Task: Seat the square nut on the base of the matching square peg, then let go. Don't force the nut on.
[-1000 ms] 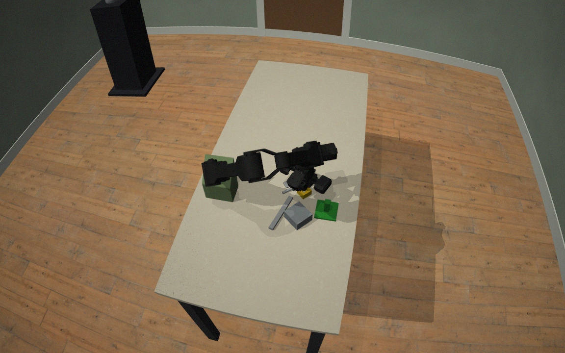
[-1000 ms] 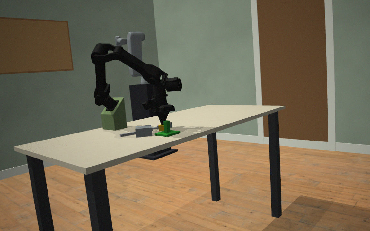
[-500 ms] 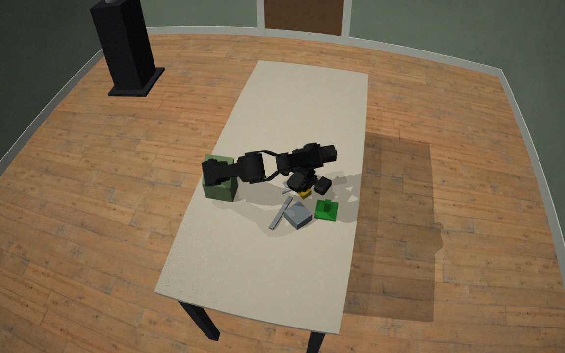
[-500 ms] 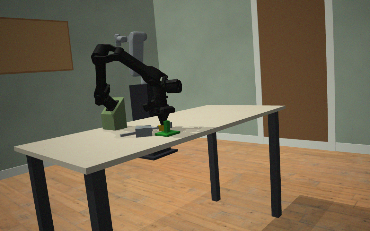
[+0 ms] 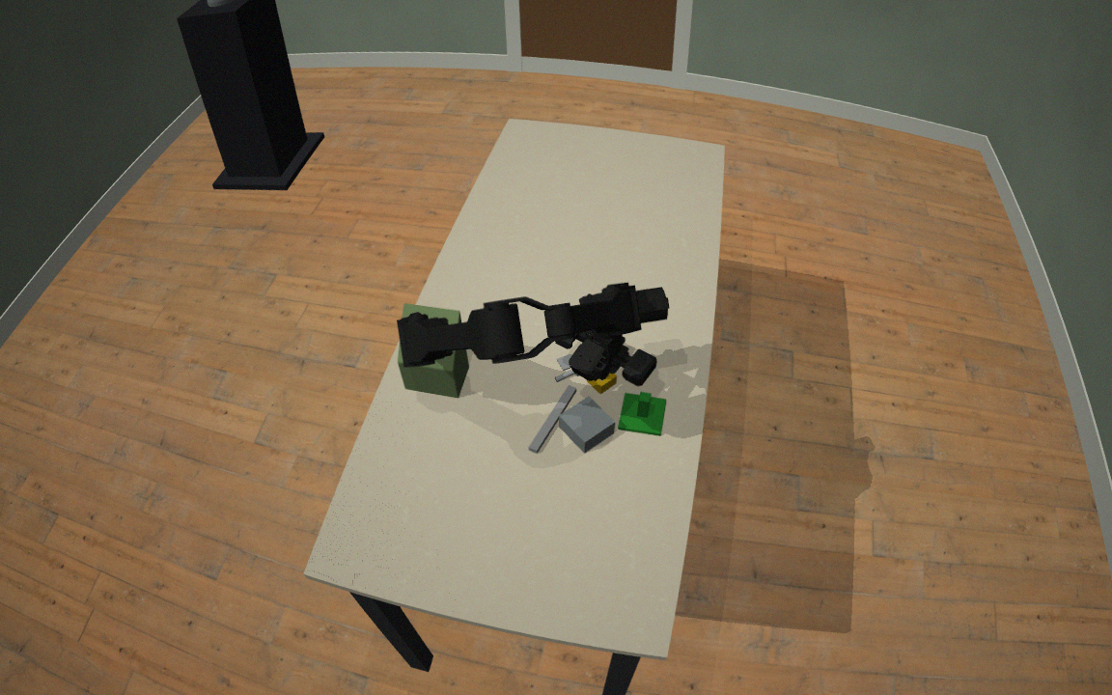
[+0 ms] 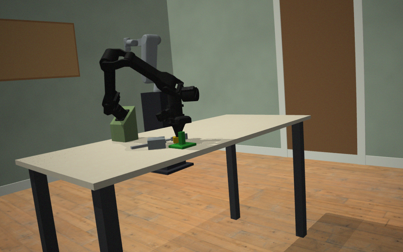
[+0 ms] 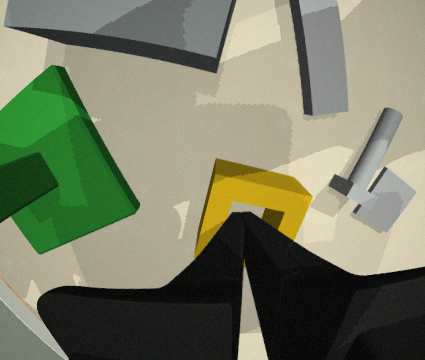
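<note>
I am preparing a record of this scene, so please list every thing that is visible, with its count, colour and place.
Table: one, beige top with dark legs, centre of the room.
Square nut: one, yellow, on the table under the fingertips.
Square peg with base: one, green, right of the nut in the top view.
Block: one, grey, left of the green base.
Bar: one, grey, beside the block.
Small tool: one, grey, near the nut.
Pedestal: one, black, on the floor.
Arm mount: one, green, table edge.
Gripper: one, black, shut, holding nothing.
</note>
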Controlling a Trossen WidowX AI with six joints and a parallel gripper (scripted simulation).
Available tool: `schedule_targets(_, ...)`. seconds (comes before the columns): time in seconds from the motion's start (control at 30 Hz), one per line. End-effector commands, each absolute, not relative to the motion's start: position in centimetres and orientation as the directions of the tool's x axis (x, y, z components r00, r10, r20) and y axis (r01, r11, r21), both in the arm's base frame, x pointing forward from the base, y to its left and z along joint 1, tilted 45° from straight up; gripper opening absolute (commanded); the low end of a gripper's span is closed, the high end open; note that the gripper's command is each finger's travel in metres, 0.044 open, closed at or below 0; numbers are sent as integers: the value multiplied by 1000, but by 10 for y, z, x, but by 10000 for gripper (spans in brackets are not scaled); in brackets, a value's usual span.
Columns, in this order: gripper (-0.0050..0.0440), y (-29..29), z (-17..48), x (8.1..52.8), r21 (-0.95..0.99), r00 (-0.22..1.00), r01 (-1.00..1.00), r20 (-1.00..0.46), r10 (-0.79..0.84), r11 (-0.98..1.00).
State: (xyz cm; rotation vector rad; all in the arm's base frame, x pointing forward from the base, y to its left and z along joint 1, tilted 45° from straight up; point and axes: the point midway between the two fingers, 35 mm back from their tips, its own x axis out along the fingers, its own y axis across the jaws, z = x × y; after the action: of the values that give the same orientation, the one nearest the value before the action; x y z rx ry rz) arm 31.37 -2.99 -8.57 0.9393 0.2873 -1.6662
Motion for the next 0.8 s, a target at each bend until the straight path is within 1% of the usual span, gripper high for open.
schedule_targets(0.0,-50,-29,-81,320,296,-21,899,-708,-706,-323)
schedule_targets(0.77,-50,-32,-78,328,296,-21,899,-708,-706,-323)
